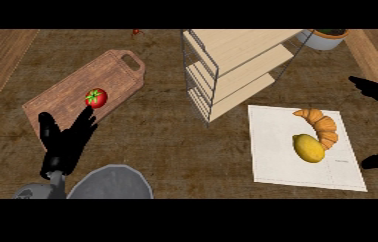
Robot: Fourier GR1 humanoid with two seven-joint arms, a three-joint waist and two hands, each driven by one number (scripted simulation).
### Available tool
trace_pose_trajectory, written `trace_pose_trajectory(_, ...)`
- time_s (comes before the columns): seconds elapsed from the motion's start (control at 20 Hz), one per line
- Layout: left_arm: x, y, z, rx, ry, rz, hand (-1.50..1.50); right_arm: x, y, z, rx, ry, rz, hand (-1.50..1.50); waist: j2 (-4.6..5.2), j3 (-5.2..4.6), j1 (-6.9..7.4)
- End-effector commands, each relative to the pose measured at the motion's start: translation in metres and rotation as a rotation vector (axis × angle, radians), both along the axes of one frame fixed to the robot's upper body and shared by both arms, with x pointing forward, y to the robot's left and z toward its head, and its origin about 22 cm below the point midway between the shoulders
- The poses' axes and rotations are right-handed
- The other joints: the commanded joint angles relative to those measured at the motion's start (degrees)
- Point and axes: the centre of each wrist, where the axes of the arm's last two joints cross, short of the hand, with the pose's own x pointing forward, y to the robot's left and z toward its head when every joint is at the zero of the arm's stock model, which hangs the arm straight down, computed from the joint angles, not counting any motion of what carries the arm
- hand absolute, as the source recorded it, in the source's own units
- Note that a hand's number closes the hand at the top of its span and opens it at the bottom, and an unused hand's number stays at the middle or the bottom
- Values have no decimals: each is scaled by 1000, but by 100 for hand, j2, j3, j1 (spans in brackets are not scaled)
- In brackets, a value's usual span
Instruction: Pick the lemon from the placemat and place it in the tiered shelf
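So, I see lemon (pixel 308 148) on the mat (pixel 280 151) lower right, touching croissant (pixel 321 126) | shelf (pixel 236 61) top centre | left hand (pixel 66 141) lower left, fingers straight | right hand (pixel 364 87) at right edge, can't tell fingers

No legible text anywhere; placemat (pixel 280 156) bears a faint small mark near its right edge, too small to read; no labels, brands, numbers

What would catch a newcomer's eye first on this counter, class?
Likely the yellow lemon lying against a croissant on the white placemat at the right. Next, the red tomato on the wooden cutting board at the left, and the tall tiered shelf between them.
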Motion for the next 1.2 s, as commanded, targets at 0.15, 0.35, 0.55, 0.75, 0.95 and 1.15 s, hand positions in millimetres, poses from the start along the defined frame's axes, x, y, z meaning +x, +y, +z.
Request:
trace_pose_trajectory(0.15, 8, 2, 6, -5, -9, -12, 0, -15, 34, -32, -120, 87, 31, -150, 10, 6, -5)
trace_pose_trajectory(0.35, 5, -11, -6, -1, -4, 26, 0, -30, 43, -51, -181, 101, 27, -150, 8, 6, -28)
trace_pose_trajectory(0.55, 0, 15, -1, -21, -17, 14, 0, -14, 40, -26, -193, 106, -46, -150, 10, 4, 5)
trace_pose_trajectory(0.75, 1, 0, 15, 10, -1, -12, 0, -15, 53, -60, -245, 108, -63, -150, 10, 7, 27)
trace_pose_trajectory(0.95, -3, 5, 20, 8, -12, 10, 0, -23, 65, -75, -253, 87, -52, -150, 6, 8, 32)
trace_pose_trajectory(1.15, 15, -6, 5, -2, 10, -2, 0, -17, 72, -69, -251, 102, -58, -150, 11, 6, 14)
